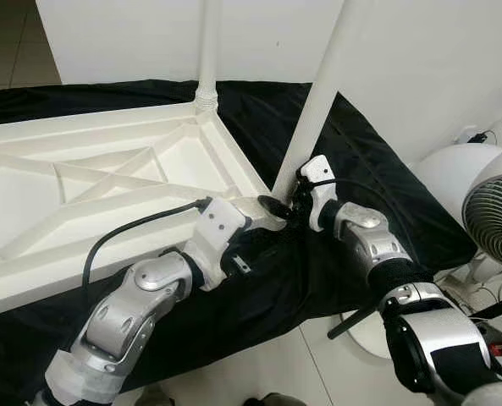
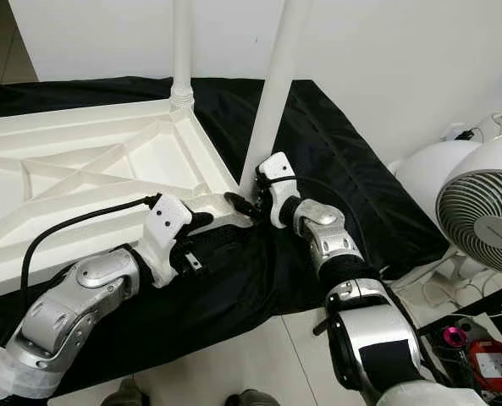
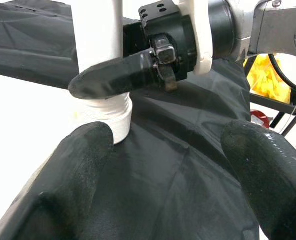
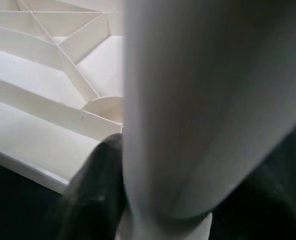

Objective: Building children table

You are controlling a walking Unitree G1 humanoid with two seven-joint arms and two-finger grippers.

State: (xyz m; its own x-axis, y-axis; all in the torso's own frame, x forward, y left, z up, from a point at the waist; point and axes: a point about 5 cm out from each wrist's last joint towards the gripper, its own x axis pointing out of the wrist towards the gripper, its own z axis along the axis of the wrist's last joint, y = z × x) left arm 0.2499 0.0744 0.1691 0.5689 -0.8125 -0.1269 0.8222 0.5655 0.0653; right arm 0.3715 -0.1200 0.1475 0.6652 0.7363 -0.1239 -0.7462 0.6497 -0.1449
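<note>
**On the black cloth, both grippers at the near corner of the upturned table**

On a black cloth spread over a raised table lies a white table top, upside down, its ribbed underside facing up. One white leg stands upright in the far corner socket.

At the left, the left arm reaches in along the near edge of the table top. The left gripper hovers just short of the near corner, its two black fingers spread wide apart with only cloth between them. A black cable loops from its wrist across the table's edge.

Moving right, a second leg rises from the near corner, leaning slightly to the right. Its threaded foot sits at the corner socket.

The right gripper is clamped around the base of this leg, one black finger pressed across the front of it just above the thread.

Further right, against the white wall, stands a white fan, and a small red object lies on a black rack near the robot's right side.
</note>
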